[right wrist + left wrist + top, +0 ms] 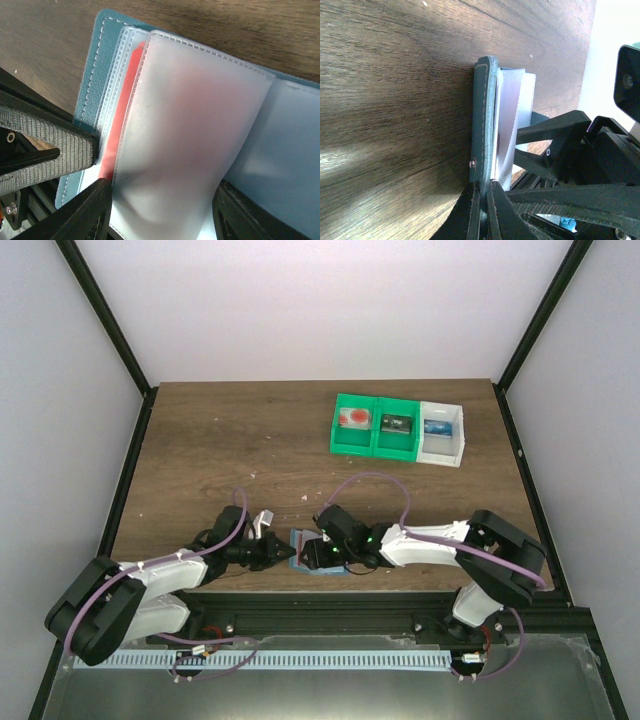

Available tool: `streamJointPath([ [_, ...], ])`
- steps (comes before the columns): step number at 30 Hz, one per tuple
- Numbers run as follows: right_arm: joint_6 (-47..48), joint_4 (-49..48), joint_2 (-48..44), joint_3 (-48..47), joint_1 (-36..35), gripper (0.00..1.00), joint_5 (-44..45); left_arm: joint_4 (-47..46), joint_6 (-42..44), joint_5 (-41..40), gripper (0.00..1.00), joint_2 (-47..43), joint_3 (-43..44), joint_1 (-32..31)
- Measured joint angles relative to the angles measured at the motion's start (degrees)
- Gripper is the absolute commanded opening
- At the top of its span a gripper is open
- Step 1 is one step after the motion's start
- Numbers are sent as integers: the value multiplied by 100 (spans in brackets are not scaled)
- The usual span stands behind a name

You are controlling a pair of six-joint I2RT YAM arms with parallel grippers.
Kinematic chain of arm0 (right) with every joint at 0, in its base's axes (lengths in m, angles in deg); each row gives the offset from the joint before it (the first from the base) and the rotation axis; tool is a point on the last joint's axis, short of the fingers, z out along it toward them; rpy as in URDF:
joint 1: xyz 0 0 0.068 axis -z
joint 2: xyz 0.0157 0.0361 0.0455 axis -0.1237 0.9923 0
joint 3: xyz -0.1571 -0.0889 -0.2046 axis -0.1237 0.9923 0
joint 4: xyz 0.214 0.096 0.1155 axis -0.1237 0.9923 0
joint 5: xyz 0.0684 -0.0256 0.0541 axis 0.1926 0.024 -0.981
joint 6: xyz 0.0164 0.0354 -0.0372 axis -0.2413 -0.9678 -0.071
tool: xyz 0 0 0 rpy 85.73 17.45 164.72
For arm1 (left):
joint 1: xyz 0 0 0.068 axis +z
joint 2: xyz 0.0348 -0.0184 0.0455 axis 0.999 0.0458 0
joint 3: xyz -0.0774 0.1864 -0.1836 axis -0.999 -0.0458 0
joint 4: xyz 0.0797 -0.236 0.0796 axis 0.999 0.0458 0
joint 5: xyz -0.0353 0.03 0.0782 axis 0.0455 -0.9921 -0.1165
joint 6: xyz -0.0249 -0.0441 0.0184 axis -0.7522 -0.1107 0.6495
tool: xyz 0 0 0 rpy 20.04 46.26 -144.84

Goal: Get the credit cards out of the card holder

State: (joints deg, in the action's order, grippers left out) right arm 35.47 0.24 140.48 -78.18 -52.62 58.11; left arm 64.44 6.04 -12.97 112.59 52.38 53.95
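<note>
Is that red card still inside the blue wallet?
Yes. The red card sits tucked between frosted sleeves of the open wallet; only its edge shows.

Top view: bright, even light; soft shadows beside the arms on the table [220, 440].
Left wrist view: glare streaks on the wood, a dark shadow between them; the near fingers [470, 215] blurred.
Right wrist view: the frosted sleeve [190, 130] hazy, dark corners.
</note>
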Motion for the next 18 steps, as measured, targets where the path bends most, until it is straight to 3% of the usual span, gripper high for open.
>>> streamJointPath([
  [18, -98, 1657, -1091, 81, -7, 54, 1515, -76, 0, 13, 0, 129, 0, 0],
])
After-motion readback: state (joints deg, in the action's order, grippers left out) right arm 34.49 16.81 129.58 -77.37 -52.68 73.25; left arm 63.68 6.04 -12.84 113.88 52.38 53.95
